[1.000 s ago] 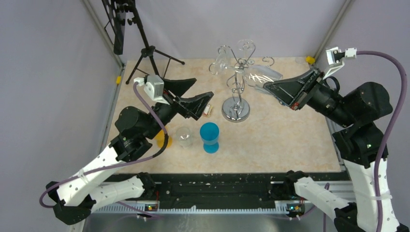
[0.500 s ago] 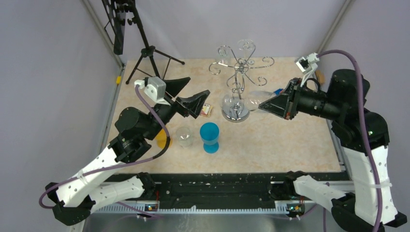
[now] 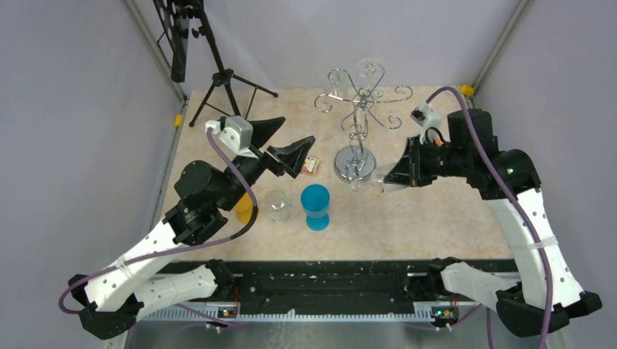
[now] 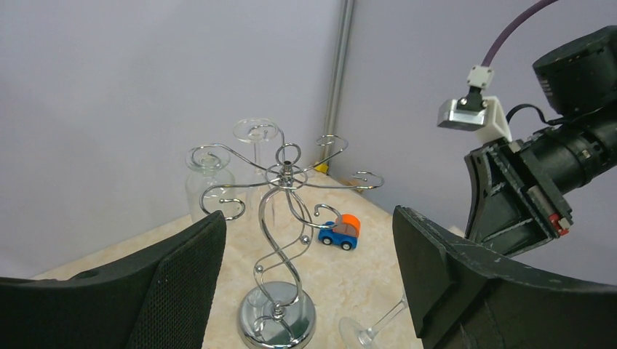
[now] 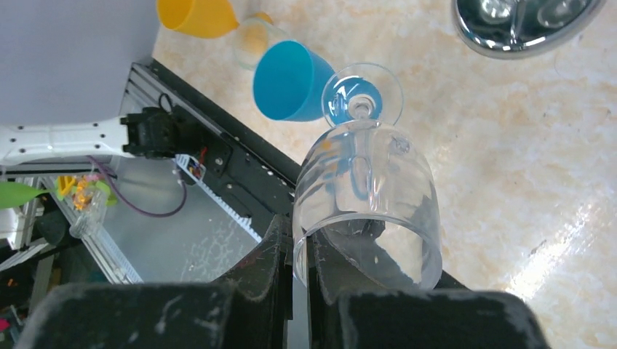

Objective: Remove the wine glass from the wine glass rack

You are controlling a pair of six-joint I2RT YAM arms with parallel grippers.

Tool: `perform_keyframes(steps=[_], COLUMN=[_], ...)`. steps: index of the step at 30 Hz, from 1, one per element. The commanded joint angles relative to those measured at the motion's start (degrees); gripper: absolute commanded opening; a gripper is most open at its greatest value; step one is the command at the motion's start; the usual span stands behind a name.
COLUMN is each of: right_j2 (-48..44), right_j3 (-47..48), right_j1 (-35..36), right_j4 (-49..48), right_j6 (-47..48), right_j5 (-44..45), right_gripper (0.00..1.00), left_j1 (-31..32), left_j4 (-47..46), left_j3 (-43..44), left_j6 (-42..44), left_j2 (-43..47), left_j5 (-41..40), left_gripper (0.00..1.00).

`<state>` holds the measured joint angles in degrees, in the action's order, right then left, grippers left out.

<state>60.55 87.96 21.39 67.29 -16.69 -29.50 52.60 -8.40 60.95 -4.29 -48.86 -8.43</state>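
From above, we see the wine glass rack [image 3: 355, 164] standing toward the back of the table [image 3: 436, 218], its disc base just left of the right gripper [image 3: 391, 176]. That gripper is clamped tight on the wine glass [image 3: 367, 179], which is off the rack. The glass is held tilted above the table, just in front of and to the right of the disc base, with its foot pointing left. The left gripper [image 3: 296, 135] hangs over the left half of the table, jaws spread wide with nothing between them. Below it a yellow cup [image 3: 246, 209], a clear tumbler [image 3: 276, 205] and a blue cup [image 3: 315, 206] stand in a row. A black tripod [image 3: 218, 76] stands at the far left corner.

In the left wrist view, we look between the widely parted fingers [image 4: 167, 291] at the rack's twisted post and scroll arms. Two other glasses [image 4: 207, 182] hang at its far side, and a toy car [image 4: 342, 231] sits behind it. At the bottom, the held glass's foot and slanted stem show beside the disc base.

In the right wrist view, the fingers pinch the rim of the bowl, with the glass wall caught in the thin gap between them. The bowl tilts away — stem and foot point toward the blue cup. The rack's base shows at the top right corner, apart from the glass.
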Motion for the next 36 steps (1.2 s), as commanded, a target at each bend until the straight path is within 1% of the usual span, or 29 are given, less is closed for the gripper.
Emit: perform_keyframes(steps=[1, 4, 7, 10, 15, 19, 23, 28, 36], right_j2=[-1.00, -0.57, 1.20, 3.73, 6.63, 10.66, 13.87, 16.25, 18.11], right_j3=[-2.34, -4.01, -6.42, -6.83, -7.07, -7.37, -7.26, -8.44, -10.64], right_j1=[3.63, 8.76, 13.88, 16.87, 24.07, 29.12, 33.07, 35.44, 36.42], right_j4=[-3.62, -4.65, -4.45, -3.12, -4.87, -4.80, -4.59, -5.41, -8.90], right_j6=[-1.98, -4.21, -5.97, -7.53, -9.65, -11.01, -11.33, -11.61, -11.66], right_j5=[5.11, 11.93, 22.08, 27.18, 31.71, 34.95, 38.04, 39.90, 40.08], right_gripper=[0.00, 0.00, 0.00, 0.00, 0.00, 0.00, 0.00, 0.00, 0.00], left_j1=[-0.02, 0.01, -0.04, -0.03, -0.02, -0.04, 0.00, -0.01, -0.04], left_j4=[0.19, 0.89, 1.38, 1.93, 2.84, 2.78, 3.09, 3.65, 2.50], left_j3=[0.22, 0.44, 0.67, 1.01, 1.18, 1.19, 1.12, 1.03, 0.23], left_j6=[1.04, 1.29, 1.54, 1.86, 2.61, 2.71, 3.06, 3.33, 3.32], left_j2=[0.42, 0.15, -0.08, -0.09, -0.09, -0.16, -0.15, 0.16, 0.64], left_j5=[-1.48, -2.34, -2.93, -3.20, -4.65, -5.23, -6.30, -8.88, -11.14], left_gripper=[0.87, 0.88, 0.88, 0.88, 0.88, 0.88, 0.88, 0.89, 0.89])
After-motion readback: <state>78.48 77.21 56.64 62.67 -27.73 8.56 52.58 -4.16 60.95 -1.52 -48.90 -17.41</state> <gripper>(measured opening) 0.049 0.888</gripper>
